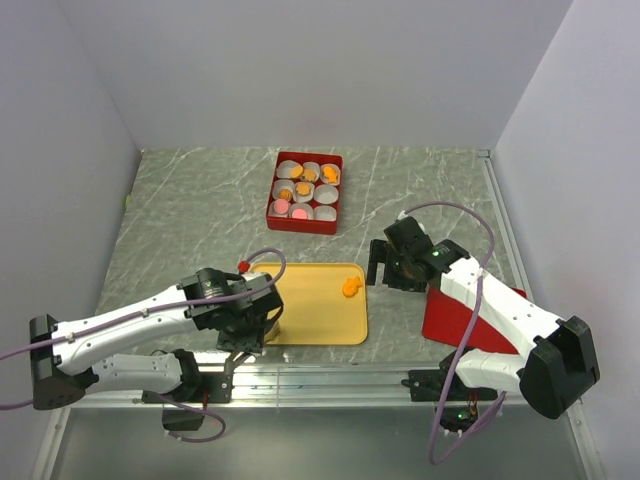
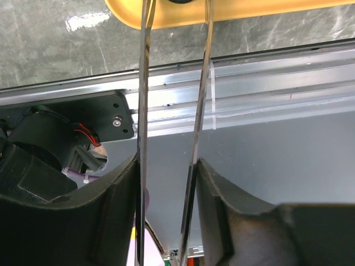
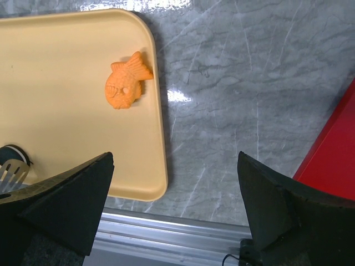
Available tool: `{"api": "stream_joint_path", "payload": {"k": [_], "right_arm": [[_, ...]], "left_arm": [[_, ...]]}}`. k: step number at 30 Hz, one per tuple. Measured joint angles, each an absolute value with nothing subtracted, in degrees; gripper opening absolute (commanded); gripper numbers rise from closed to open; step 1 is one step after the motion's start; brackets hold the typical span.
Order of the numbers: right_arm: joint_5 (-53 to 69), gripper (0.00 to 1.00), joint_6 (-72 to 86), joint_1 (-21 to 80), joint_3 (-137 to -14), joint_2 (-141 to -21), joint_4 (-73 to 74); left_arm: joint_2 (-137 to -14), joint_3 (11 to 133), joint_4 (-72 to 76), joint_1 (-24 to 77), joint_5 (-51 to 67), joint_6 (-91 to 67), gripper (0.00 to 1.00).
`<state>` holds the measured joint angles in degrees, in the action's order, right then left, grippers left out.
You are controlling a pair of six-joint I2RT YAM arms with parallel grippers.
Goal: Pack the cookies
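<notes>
An orange fish-shaped cookie (image 3: 126, 81) lies on the yellow tray (image 1: 320, 320), near its right edge (image 1: 350, 288). More cookies, orange, tan and pink, sit in white paper cups in the red box (image 1: 306, 190) farther back. My left gripper (image 1: 250, 318) (image 2: 166, 166) is shut on a pair of thin metal tongs (image 2: 145, 83), whose blades reach to the tray's near left corner. The slotted tong tip (image 3: 8, 173) rests there beside a small dark round thing (image 3: 12, 152). My right gripper (image 1: 388, 266) (image 3: 175, 166) hangs open and empty over the marble just right of the tray.
A red lid (image 1: 470, 322) (image 3: 333, 149) lies under the right arm, to the right of the tray. A metal rail (image 1: 330, 375) runs along the table's near edge. Grey walls close in the sides and back.
</notes>
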<state>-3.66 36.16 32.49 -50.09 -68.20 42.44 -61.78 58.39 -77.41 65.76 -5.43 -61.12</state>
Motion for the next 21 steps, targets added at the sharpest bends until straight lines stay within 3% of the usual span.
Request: {"api": "stream_joint_path", "payload": {"k": [4,10,21], "right_arm": [[-4.16,0.99,35.59,32.49,-50.09,-67.96,42.48],[-4.95,1.00,34.20,32.49,-50.22,-67.96,42.96],[-4.91,1.00,32.95,32.49,-52.53,-69.52,43.05]], "left_arm": [[-63.22,58.63,-77.38,66.17,-5.72,-61.45,0.42],[-65.56,62.00,-77.52,66.26,-6.85,-62.22,0.41],[-76.40,81.14,-77.65,66.19,-8.78,-59.48,0.40]]}}
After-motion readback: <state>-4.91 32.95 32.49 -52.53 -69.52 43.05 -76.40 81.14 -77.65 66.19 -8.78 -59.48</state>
